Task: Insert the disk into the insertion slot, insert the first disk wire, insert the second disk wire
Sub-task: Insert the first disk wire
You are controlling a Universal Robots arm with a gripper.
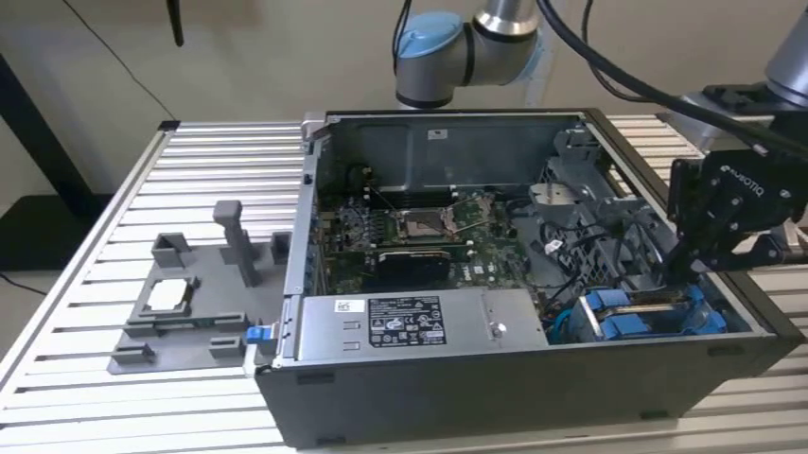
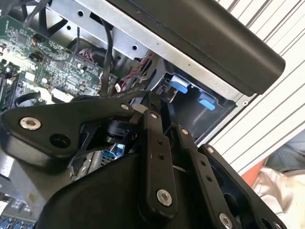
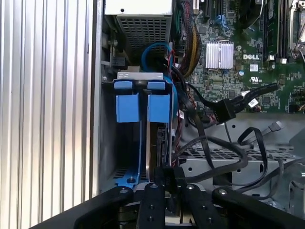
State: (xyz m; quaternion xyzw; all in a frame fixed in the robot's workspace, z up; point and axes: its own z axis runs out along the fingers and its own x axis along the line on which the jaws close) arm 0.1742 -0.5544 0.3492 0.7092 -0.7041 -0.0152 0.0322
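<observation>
The black gripper (image 3: 167,177) clenches a black disk wire's connector beside the blue-framed silver-grey disk (image 3: 158,143) in the grey metal insertion slot (image 3: 108,138), which in the exterior view sits at four o'clock from the green motherboard (image 1: 417,236). The connector probably needs a straight push, clear of the black cables (image 3: 214,143).

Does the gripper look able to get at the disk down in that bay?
Probably yes. The case is open, and the gripper sits right at the near edge of the disk, which stands in the slot. Black cables crowd one side but don't cross it.

White lettering on the gripper (image 1: 692,270), fine print on the power-supply label (image 1: 404,322), logo on the motherboard (image 3: 252,57).
</observation>
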